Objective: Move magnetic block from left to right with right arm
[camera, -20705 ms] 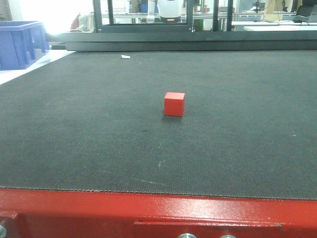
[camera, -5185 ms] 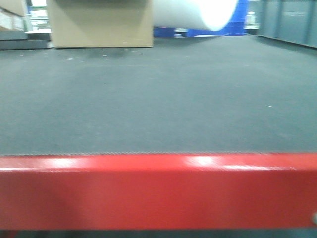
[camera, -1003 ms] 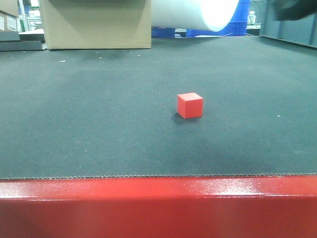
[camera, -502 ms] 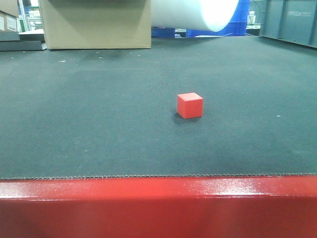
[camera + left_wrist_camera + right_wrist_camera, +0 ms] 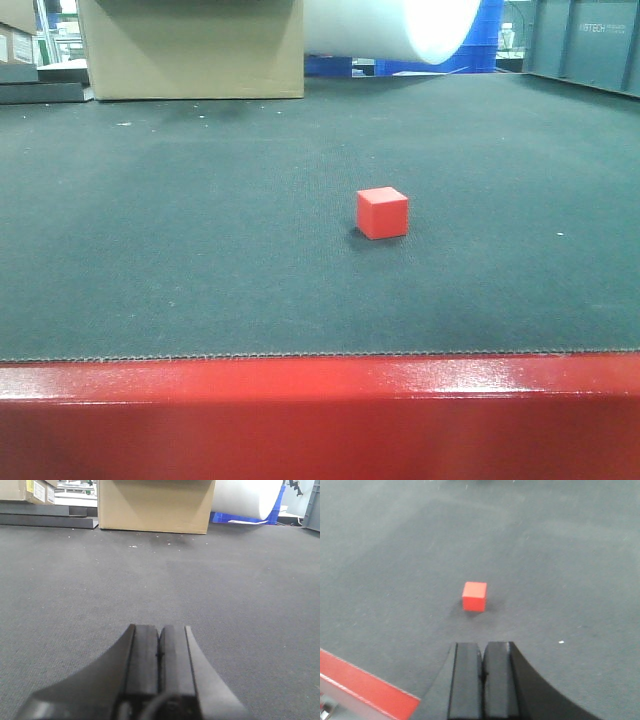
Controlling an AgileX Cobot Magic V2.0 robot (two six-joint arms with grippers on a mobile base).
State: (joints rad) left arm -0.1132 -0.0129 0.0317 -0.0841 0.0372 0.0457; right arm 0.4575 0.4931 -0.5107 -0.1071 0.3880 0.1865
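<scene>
Right wrist view: black right gripper (image 5: 483,652), fingers pressed together and cut off below, sits in front of small matte red cube (image 5: 474,596); left gripper (image 5: 159,640) likewise pinched shut, empty.

A dark grey mat (image 5: 200,250) covers the table, with a glossy red table edge (image 5: 320,410) along its near side. At the far edge stand a cardboard box (image 5: 190,50) toward the left corner and, beside it, a white cylinder (image 5: 400,25) with something blue (image 5: 495,35) behind it.
</scene>
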